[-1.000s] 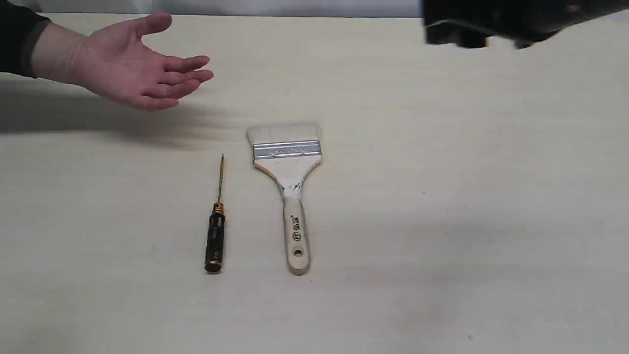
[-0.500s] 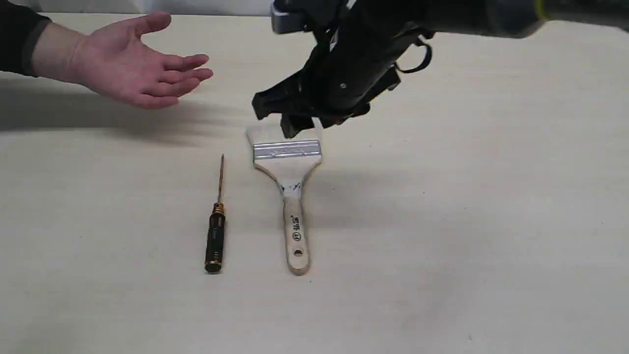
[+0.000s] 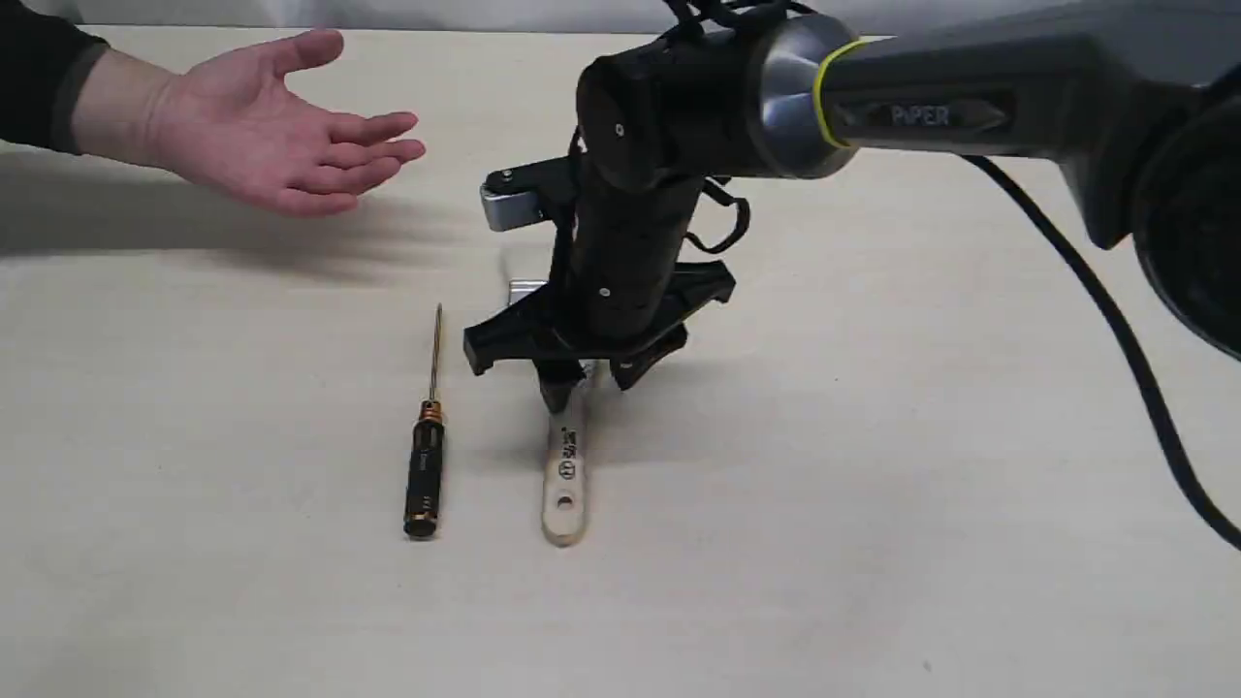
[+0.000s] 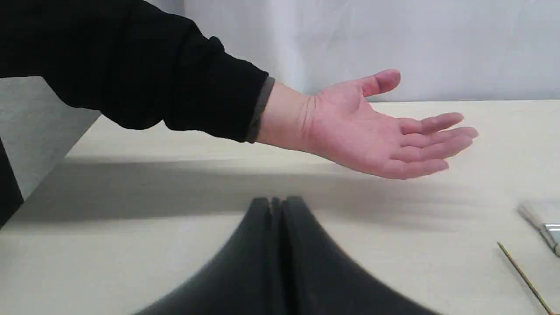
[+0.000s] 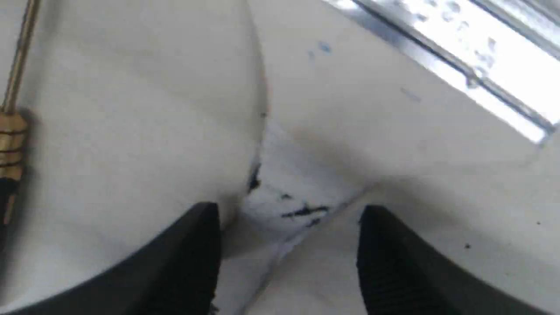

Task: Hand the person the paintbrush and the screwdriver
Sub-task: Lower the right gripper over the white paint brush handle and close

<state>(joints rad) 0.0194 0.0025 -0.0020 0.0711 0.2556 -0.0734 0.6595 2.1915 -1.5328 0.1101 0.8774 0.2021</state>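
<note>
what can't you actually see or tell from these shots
Exterior view: the wide flat wooden paintbrush's bristles and most of its ferrule, hidden behind the right tool.
Left wrist view: the slim black-and-gold screwdriver's handle, cut off by the frame edge.
Right wrist view: whether the open fingers touch the brush, too blurred.

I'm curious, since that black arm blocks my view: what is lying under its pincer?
The paintbrush, flat on the table. Its wooden handle sticks out past the open right pincer; the arm hides the bristles and most of the metal band from the exterior view.
</note>
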